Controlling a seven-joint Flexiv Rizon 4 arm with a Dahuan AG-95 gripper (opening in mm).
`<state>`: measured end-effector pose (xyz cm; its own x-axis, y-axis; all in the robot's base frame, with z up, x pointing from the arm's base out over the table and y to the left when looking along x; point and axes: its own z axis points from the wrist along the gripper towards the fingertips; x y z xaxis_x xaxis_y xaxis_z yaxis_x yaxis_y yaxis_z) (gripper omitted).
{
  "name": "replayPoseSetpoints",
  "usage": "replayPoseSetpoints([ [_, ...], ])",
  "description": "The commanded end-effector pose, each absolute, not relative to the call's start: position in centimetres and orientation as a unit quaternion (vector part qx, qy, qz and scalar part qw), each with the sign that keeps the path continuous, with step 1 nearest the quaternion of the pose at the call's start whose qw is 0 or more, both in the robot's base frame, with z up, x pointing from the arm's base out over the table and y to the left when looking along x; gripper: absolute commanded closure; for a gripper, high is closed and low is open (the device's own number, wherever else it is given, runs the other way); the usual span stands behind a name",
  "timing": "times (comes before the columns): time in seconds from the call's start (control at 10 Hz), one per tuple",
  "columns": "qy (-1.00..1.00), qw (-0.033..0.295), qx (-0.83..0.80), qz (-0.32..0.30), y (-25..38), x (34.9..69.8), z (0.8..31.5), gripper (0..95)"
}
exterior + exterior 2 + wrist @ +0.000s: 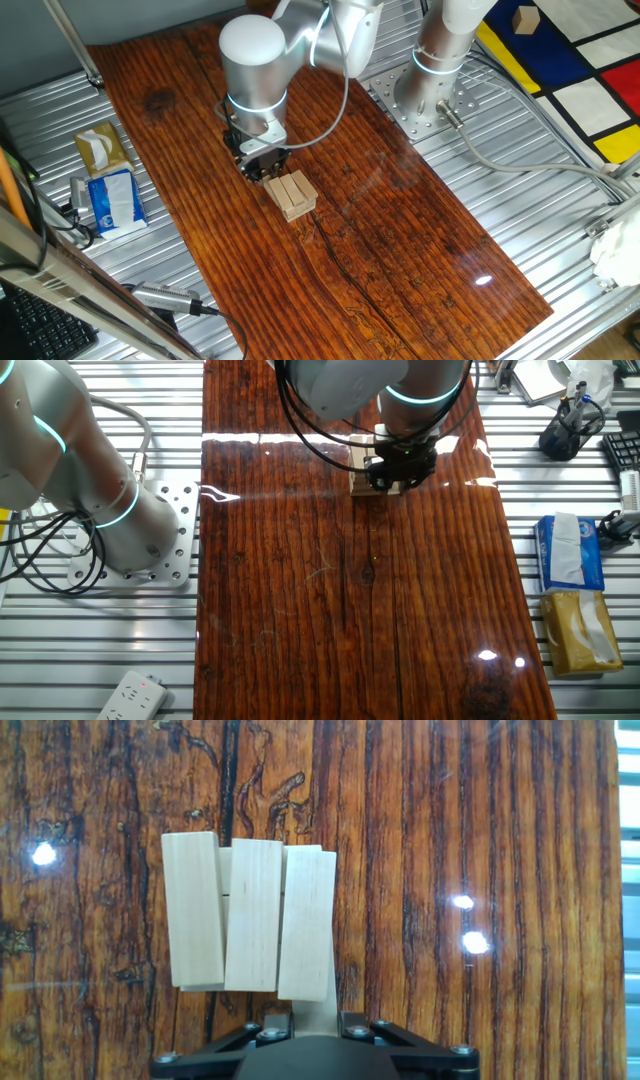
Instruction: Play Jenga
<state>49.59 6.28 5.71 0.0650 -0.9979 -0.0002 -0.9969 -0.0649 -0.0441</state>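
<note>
Light, stiff, smooth wooden Jenga [250, 915] bars, loosely stacked on the tabletop [480, 840], easily toppled. Best gripped across one bar's long sides. The pincer [266, 165] is mostly closed.

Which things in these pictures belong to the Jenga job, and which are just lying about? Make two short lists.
Belong to the job:
- Jenga blocks, three abreast on the wooden table
- gripper, right by the pile

Just lying about:
- blue tissue pack
- tan tissue box
- power strip
- wooden cube on the coloured mat
</note>
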Motion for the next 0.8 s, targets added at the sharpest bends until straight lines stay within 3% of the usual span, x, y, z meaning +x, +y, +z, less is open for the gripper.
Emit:
replayPoseSetpoints([
  [0.1,0.683,0.016,-0.730,-0.016,6.28,49.62,5.69,95.0],
  [0.8,0.683,0.015,-0.730,-0.016,6.27,49.62,5.69,95.0],
])
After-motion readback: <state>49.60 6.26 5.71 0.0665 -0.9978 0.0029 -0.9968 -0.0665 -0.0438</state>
